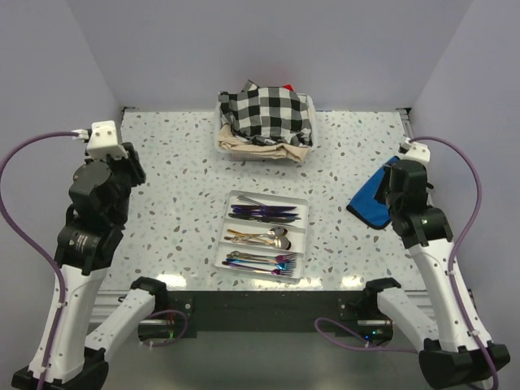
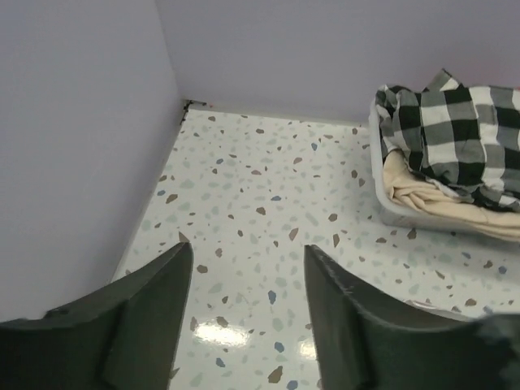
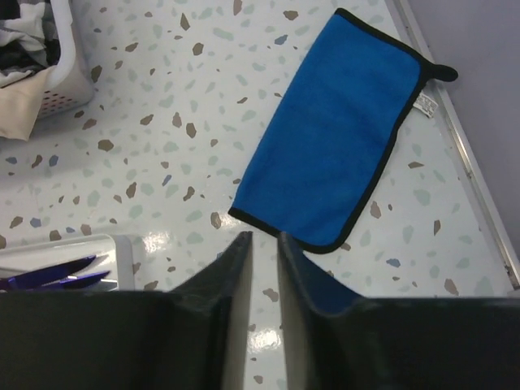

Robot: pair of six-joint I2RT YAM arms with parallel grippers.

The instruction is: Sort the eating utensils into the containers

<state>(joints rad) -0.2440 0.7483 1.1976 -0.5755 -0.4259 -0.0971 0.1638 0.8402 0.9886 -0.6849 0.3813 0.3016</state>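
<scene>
The white cutlery tray (image 1: 230,236) lies at the table's middle front. Dark purple-blue utensils (image 1: 264,213) fill its far compartment, gold and silver ones (image 1: 264,237) the middle, iridescent ones (image 1: 260,262) the near one. My left gripper (image 1: 132,169) is held up over the left side of the table, far from the tray; in the left wrist view it (image 2: 248,260) is open and empty over bare tabletop. My right gripper (image 1: 380,193) hovers right of the tray; in the right wrist view it (image 3: 265,240) is shut on nothing, with the tray's corner (image 3: 123,248) and purple utensils (image 3: 49,276) at lower left.
A white basket (image 1: 260,150) with a black-and-white checked cloth (image 1: 266,112) stands at the back centre; its rim (image 2: 388,210) shows in the left wrist view. A blue cloth (image 3: 341,138) lies flat by the table's right edge, just beyond my right fingertips. Walls close the left, back and right sides.
</scene>
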